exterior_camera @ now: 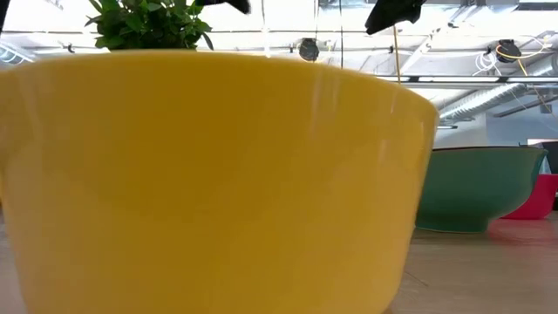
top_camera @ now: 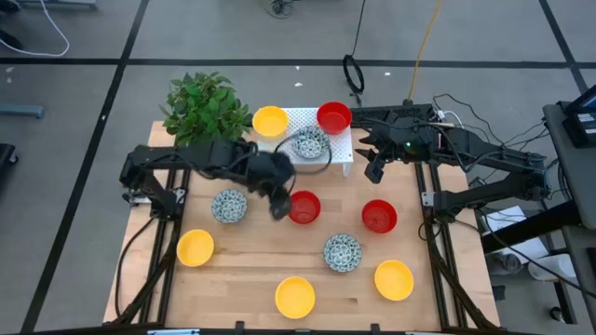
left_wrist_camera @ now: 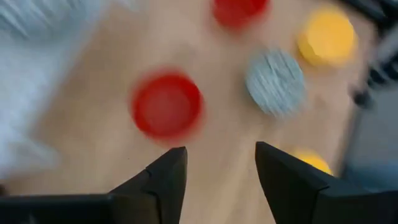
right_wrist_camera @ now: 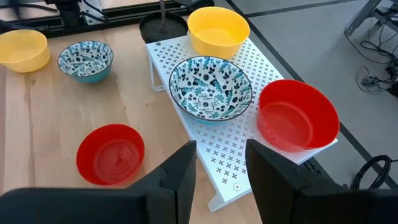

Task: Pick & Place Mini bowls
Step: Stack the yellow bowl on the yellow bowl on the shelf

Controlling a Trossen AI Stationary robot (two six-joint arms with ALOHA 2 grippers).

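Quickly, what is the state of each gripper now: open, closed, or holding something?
Left gripper: open, holding nothing, above the table near a red bowl.
Right gripper: open, holding nothing, near the white rack.

1. You are looking at a robotics lab or test workshop, not a home or kitchen.
2. The wooden table (top_camera: 251,270) stands on a bare grey floor (top_camera: 74,93) marked off by dark tape lines.
3. On either side of the table, two dark robot arms sit on frames of black metal profile (top_camera: 445,251), with loose cables (top_camera: 494,140) trailing beside the right one.
4. Beyond the table's far edge, a black cable loop (top_camera: 354,73) and a yellow cord (top_camera: 424,37) hang from above.
5. Looking level across the table, you see an open industrial ceiling (exterior_camera: 471,52) with exposed beams and ducting.
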